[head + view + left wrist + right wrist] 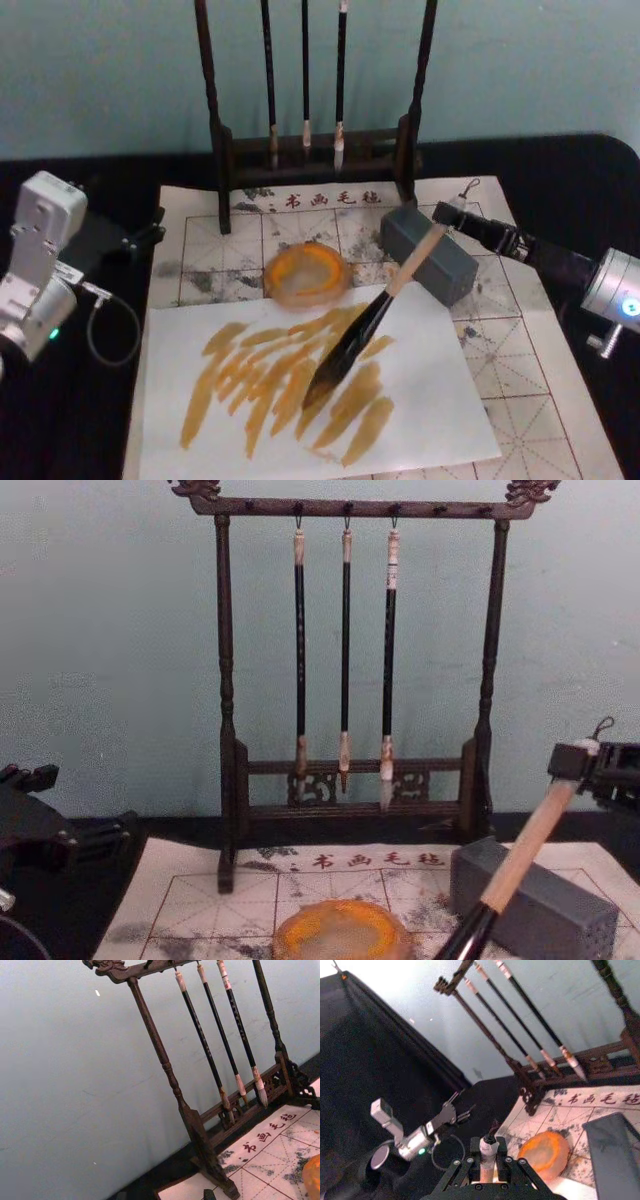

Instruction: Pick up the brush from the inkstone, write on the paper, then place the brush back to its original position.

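over the right side of the table, the right gripper (452,212) is clenched on the whitish top end of the brush (375,310).
the brush slants down and to the left from that grip. its tan handle passes just beside the grey block (432,258), and its dark bristles meet a plain white sheet (440,400) streaked with amber strokes. that sheet lies on the near part of the paper (525,400), whose red grid shows to the right and at the far side. the inkstone (306,273) sits on the paper just past the sheet's far edge, left of the block and apart from the brush. behind it stands a dark rack (218,140) with three thin brushes (305,70) hanging. the left gripper (148,236) is parked at the paper's far left corner.
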Controlling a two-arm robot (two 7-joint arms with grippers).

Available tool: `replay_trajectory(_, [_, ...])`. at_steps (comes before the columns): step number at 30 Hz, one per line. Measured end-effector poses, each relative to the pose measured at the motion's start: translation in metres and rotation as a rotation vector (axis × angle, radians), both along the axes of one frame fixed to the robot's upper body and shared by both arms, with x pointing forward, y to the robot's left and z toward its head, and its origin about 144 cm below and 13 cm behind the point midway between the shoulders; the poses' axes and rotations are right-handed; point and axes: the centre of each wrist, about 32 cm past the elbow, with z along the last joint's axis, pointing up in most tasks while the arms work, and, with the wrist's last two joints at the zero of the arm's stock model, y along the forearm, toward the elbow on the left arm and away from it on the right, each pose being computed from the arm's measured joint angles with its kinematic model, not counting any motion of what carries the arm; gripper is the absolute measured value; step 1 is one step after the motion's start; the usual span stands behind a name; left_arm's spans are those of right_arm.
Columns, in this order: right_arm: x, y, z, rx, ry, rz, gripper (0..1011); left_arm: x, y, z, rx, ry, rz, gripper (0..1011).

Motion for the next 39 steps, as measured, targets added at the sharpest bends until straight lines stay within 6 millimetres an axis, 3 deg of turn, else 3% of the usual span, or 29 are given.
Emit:
replay_trajectory(18, [0.000,-0.004,0.005,-0.025,-0.007,0.102,200,0.000,0.000,0.000,0.000,0.000,0.000,1001])
replay_trajectory(39, [0.007,0.010,-0.001,-0.046,-0.002,0.153,200,0.000,0.000,0.000,0.000,0.000,0.000,1001])
